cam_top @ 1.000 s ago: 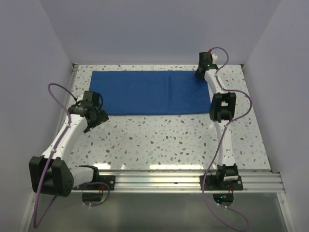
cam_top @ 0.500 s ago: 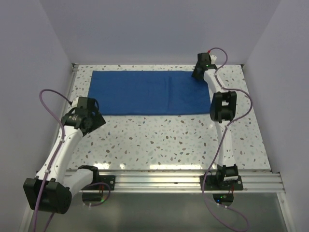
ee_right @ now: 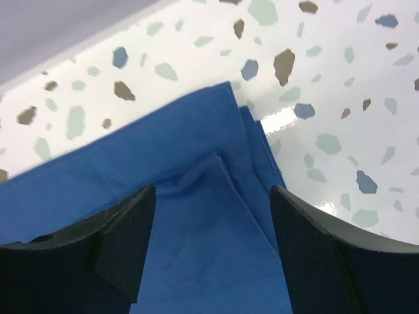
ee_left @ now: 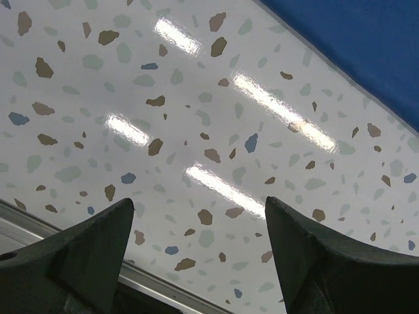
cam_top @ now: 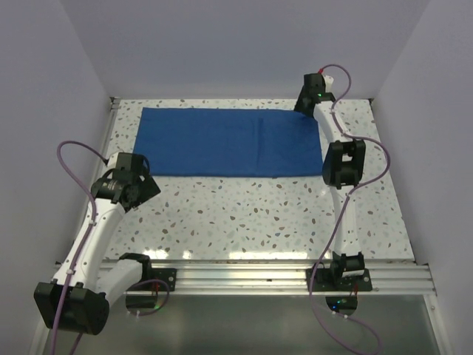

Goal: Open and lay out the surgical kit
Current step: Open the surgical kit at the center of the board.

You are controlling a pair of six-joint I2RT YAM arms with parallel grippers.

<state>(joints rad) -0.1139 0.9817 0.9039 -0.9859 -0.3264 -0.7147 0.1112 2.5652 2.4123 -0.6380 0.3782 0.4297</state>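
Observation:
The surgical kit shows as a royal-blue cloth [cam_top: 222,142], spread as a flat rectangle across the far half of the speckled table. My right gripper [cam_top: 304,109] hovers over its far right corner, open. In the right wrist view the cloth's layered corner [ee_right: 196,229] lies below and between the spread fingers, and my right gripper [ee_right: 213,189] touches nothing. My left gripper [cam_top: 140,191] hangs open over bare table just in front of the cloth's near left corner. The left wrist view has my left gripper [ee_left: 198,200] empty and the cloth's edge [ee_left: 366,46] at upper right.
Lavender walls [cam_top: 44,111] close in the table on the left, back and right. An aluminium rail [cam_top: 281,277] with both arm bases runs along the near edge. A metal strip [ee_left: 26,222] borders the table's left side, close to the left gripper.
My right gripper has opened, let go of the cloth's far right corner and lifted a little. My left arm has drawn back from the cloth's near left corner, toward the left and the near side.

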